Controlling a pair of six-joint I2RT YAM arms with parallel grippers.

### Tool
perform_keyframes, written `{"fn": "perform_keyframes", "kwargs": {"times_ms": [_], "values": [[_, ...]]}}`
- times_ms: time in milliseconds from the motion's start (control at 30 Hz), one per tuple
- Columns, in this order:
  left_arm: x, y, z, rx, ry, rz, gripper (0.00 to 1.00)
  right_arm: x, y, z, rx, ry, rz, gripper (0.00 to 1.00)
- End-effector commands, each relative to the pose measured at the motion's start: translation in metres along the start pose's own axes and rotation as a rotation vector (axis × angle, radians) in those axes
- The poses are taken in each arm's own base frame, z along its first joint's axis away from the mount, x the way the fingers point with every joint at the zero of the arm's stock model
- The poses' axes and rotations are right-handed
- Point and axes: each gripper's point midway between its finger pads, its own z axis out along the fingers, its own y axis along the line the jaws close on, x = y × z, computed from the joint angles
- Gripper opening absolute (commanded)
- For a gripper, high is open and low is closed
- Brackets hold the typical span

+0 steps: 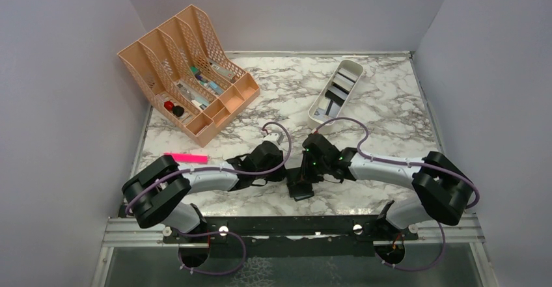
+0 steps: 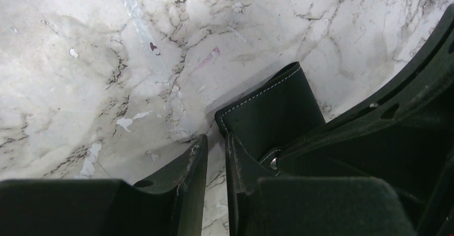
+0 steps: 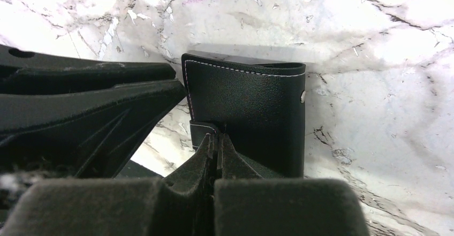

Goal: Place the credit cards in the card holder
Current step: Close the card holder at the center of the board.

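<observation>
Readying the holder (image 3: 246, 107) near the counter's (image 1: 273, 85) front seems the step in hand: the right tool (image 3: 217, 145) is clenched on its thin flap, while the left tool (image 2: 216, 151) (just beside it) stands a crack apart on nothing. The holder's long axis runs in line with the right tool, stitched edge farthest off. Next its pocket needs spreading, since the cards (image 1: 338, 92) lie well apart in the far tray (image 1: 355, 63).

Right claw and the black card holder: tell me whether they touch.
Touching. The right wrist view shows the right claw pinched shut on a small flap of the card holder.
</observation>
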Motion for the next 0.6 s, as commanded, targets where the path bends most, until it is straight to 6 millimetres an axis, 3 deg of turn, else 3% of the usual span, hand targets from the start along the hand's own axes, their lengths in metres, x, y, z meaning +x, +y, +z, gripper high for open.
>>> {"fn": "perform_keyframes", "kwargs": {"times_ms": [0,333,467,567], "values": [[0.005,-0.003,-0.010,0.032,0.004,-0.001,0.21,0.051,-0.129,0.008,0.467,0.128,-0.006,0.01],[0.004,-0.003,-0.019,0.046,-0.010,-0.003,0.21,0.071,-0.149,0.007,0.532,0.187,0.037,0.01],[0.002,-0.022,-0.026,0.149,-0.020,-0.005,0.21,0.076,-0.150,0.006,0.509,0.179,0.065,0.01],[0.003,-0.036,-0.026,0.230,-0.011,-0.009,0.07,0.077,-0.151,0.006,0.497,0.165,0.079,0.01]]}}
